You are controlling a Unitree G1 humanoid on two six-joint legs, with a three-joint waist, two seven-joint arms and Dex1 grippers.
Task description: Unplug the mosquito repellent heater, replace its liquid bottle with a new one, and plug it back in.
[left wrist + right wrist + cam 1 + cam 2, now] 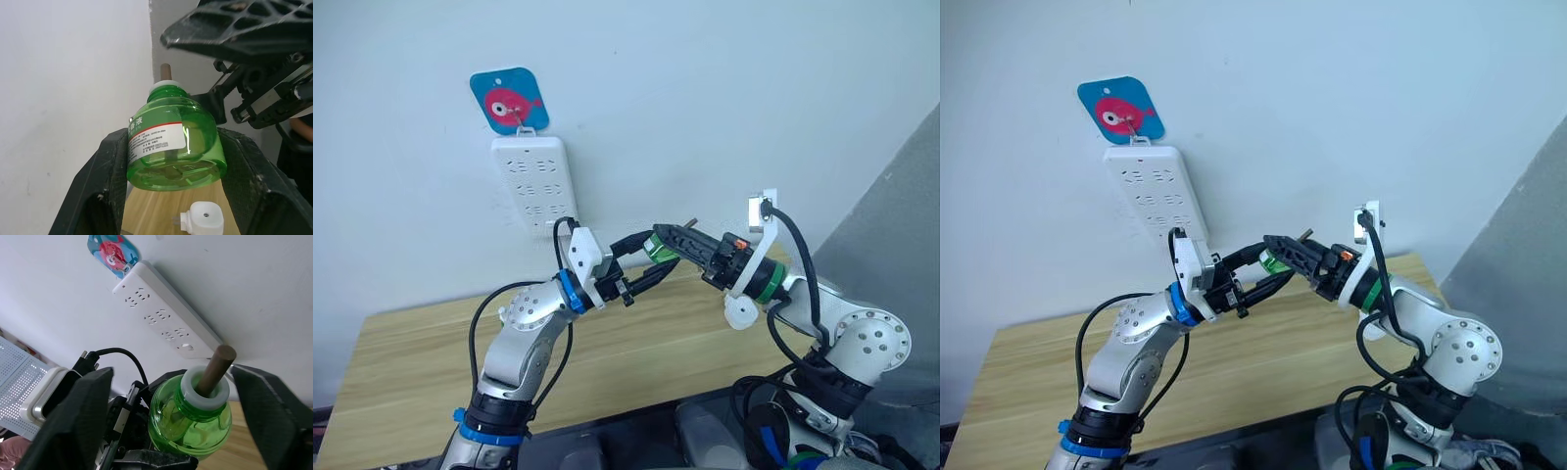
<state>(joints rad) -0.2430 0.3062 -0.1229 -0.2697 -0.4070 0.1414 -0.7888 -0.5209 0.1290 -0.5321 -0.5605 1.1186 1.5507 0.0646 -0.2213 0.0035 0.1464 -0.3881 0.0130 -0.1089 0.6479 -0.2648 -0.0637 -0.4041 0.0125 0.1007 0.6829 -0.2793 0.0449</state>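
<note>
A green liquid bottle [173,147] with a white collar and a brown wick [217,366] hangs tilted in the air over the table. My left gripper [656,257] is shut on its lower body, with a finger [105,181] pressed to each side. My right gripper [176,374] is open around the bottle's neck, and its fingers [83,416] stand clear of the bottle on both sides. The mosquito repellent heater [205,218], a white rounded unit with a round hole in its face, lies on the table below the bottle.
A long white power strip [533,186] hangs on the wall from a blue hook plate with a red fish [509,100], above and to the left of both grippers. The wooden table [421,382] runs along the wall beneath the arms.
</note>
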